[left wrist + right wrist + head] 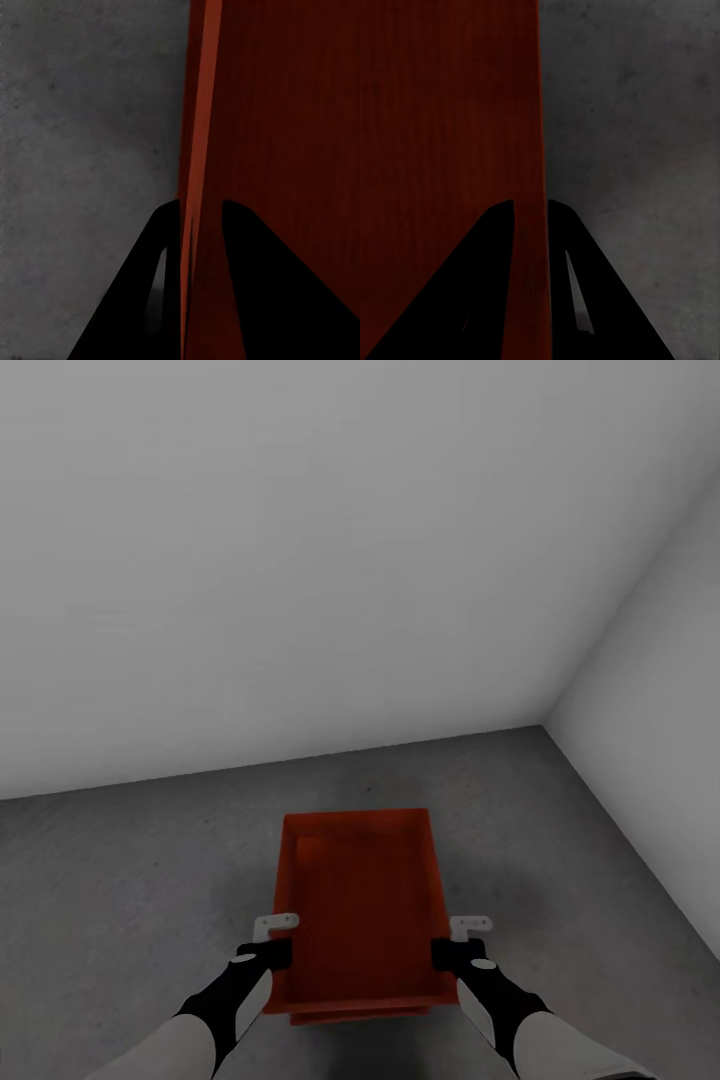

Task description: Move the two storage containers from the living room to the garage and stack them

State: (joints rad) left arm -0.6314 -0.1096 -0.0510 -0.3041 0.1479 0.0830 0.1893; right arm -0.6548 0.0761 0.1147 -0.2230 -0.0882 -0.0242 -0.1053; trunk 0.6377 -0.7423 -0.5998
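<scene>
We hold a bin (362,905) in the lower middle of the head frame, over the floor (130,860) of the garage, near the corner where two white walls (300,560) meet at right. Left gripper (272,950) pinches the bin's left wall; right gripper (452,950) pinches the right wall, at about the same point along the bin, toward its near end. The symmetric hold likely keeps the bin level and stops it from swinging.

Left wrist view: left gripper (201,225) has its jaws closed onto the thin orange wall (196,112), one finger outside, one inside against the ribbed interior. Right wrist view: right gripper (531,217) likewise straddles the wall (540,112), jaws pressed on it, with grey floor beyond.

Below the near edge of the held bin, a second orange edge (350,1015) shows in the head frame. We judge this to be the other bin, beneath the held one; whether the two touch or sit apart we cannot tell, nor whether the lower one rests on the floor.

Judgement: the task is close to its end. What remains is probably to seat the upper bin squarely and release both sides together. Risk: uneven release could tip the upper bin or leave it askew on the lower.
</scene>
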